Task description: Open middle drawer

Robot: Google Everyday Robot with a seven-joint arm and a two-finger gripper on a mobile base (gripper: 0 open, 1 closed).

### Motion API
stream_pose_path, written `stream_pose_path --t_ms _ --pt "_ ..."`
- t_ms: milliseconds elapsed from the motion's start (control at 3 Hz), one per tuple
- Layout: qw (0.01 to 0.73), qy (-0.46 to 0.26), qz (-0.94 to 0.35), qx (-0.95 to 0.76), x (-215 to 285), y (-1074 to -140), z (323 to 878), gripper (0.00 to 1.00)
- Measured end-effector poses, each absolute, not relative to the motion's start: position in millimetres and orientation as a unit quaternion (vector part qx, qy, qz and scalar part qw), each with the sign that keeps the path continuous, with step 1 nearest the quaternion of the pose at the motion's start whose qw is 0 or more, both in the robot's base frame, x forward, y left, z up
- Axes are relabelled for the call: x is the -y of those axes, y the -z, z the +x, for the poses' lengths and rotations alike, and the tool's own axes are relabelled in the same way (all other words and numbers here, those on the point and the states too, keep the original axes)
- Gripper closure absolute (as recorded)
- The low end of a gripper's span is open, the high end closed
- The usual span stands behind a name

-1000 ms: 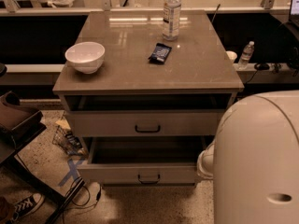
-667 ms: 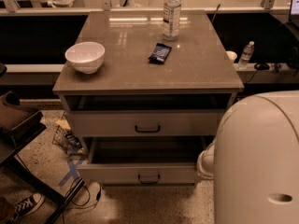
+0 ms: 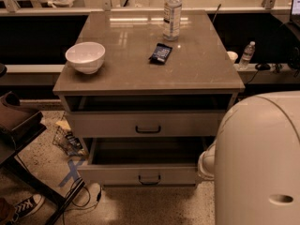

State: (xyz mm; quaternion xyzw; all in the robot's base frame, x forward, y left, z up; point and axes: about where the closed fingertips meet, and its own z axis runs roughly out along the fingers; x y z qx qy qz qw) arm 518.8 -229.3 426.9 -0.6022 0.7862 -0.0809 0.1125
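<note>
The middle drawer (image 3: 117,175), wide, shallow and pale grey with a small dark bar handle (image 3: 149,178) at front centre, sits low in the centre of the frame. It stands drawn well out from the cabinet, its dark inside open to view behind its front. Above it is the taller-fronted grey drawer (image 3: 103,124) with the larger handle (image 3: 148,129), and a dark gap shows between that drawer and the brown tabletop (image 3: 140,69). On the tabletop stand a white round bowl (image 3: 85,56), a clear plastic bottle (image 3: 172,13) and a small dark packet (image 3: 160,53).

The robot's big white rounded body (image 3: 260,163) fills the lower right. A pale rounded part of its arm (image 3: 206,163) lies just beside the middle drawer's right end. The claw itself is hidden, so I cannot tell whether it is apart, together or gripping anything.

As I judge it, the opening is essentially done. What may be left is a last pull if more travel is wanted, and drawing the arm clear.
</note>
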Motion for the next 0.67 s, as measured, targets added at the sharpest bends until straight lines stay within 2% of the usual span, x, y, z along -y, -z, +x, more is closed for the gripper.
stream_pose_path --t_ms 333,667 --pt "0.112 0.081 -0.602 -0.786 229.3 -426.8 518.8 0.52" --pt "0.112 0.081 -0.602 -0.786 229.3 -426.8 518.8 0.29"
